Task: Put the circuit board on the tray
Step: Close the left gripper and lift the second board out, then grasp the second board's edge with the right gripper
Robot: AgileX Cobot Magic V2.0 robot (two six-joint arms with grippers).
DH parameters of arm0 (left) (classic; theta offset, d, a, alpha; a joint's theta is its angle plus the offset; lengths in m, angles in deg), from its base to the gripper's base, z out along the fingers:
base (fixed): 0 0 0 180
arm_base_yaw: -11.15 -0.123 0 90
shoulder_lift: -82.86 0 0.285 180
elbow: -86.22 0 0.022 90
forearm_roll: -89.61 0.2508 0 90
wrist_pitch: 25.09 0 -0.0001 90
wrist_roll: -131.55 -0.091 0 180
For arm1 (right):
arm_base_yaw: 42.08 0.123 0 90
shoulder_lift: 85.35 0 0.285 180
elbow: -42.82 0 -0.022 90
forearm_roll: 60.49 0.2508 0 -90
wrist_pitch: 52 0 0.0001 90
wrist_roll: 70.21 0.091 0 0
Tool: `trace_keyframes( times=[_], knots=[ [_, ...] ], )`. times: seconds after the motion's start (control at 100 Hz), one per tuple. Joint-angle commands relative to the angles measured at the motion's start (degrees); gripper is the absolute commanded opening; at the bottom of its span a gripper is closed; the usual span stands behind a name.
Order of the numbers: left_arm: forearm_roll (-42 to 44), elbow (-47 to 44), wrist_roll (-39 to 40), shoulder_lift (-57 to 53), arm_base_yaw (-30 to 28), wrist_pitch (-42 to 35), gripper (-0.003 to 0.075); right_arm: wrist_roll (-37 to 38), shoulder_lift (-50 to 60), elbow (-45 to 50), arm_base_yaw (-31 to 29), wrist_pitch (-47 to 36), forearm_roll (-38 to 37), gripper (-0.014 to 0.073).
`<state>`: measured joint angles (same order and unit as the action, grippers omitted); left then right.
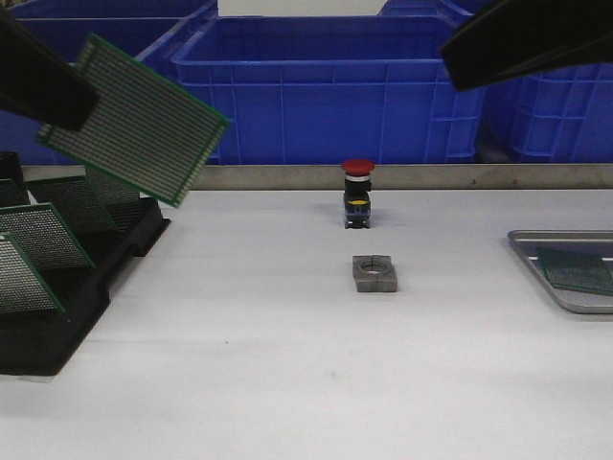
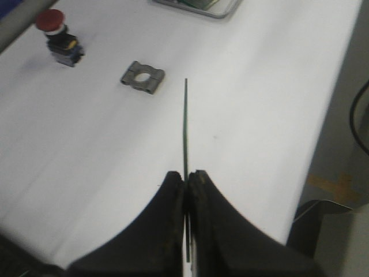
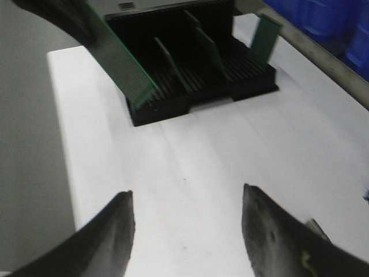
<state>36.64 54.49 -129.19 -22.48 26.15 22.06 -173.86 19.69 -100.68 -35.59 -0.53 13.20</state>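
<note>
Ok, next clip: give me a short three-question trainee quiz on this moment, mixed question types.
1. True or false: the left gripper is shut on a circuit board held in the air above the table.
2. Multiple choice: what already lies in the tray at the table's right edge? A) a red push button B) a green board C) nothing
3. Fill in: between the rack and the tray, a red push button stands behind a grey metal ____.

Key: 1 true; 2 B; 3 clamp block. The right gripper is open, holding nothing.
</note>
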Motion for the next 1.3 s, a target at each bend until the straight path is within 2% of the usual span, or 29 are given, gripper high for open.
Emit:
trace_keyframes(
  times=[0.0,0.13,0.32,0.78,1.02,1.11,1.23,1.29],
  knots=[
    [-4.1,1.6,0.5,1.2,3.7,-0.4,-0.002,-2.0,1.4,-1.3,3.3,0.0,2.8,0.0434],
    [-5.2,1.6,-0.1,4.0,8.1,-0.8,-0.002,-2.0,0.8,-1.3,6.8,-0.7,2.4,0.0434],
    [-5.3,1.6,-0.9,6.7,11.2,-1.6,-0.002,-2.0,-3.9,-1.3,10.5,-1.3,2.1,0.0434],
    [-5.3,1.6,-0.9,7.1,11.3,-1.6,-0.002,-2.5,-16.5,-4.9,17.3,-3.9,2.2,0.0434],
    [-5.3,1.6,-0.9,7.1,11.3,-1.6,-0.002,-2.5,-20.4,-7.0,17.6,-4.2,3.2,0.0424],
    [-5.3,1.6,-0.9,7.1,11.3,-1.7,-0.002,-2.5,-20.4,-7.0,17.6,-4.2,3.3,0.0332],
    [-5.3,1.6,-0.9,7.1,11.3,-1.6,-0.0015,-2.5,-20.4,-7.0,17.6,-4.1,3.3,0.0125],
    [-5.3,1.6,-0.9,7.1,11.3,-1.6,0.0025,-2.5,-20.4,-7.0,17.6,-3.7,3.3,0.0022]
  ],
)
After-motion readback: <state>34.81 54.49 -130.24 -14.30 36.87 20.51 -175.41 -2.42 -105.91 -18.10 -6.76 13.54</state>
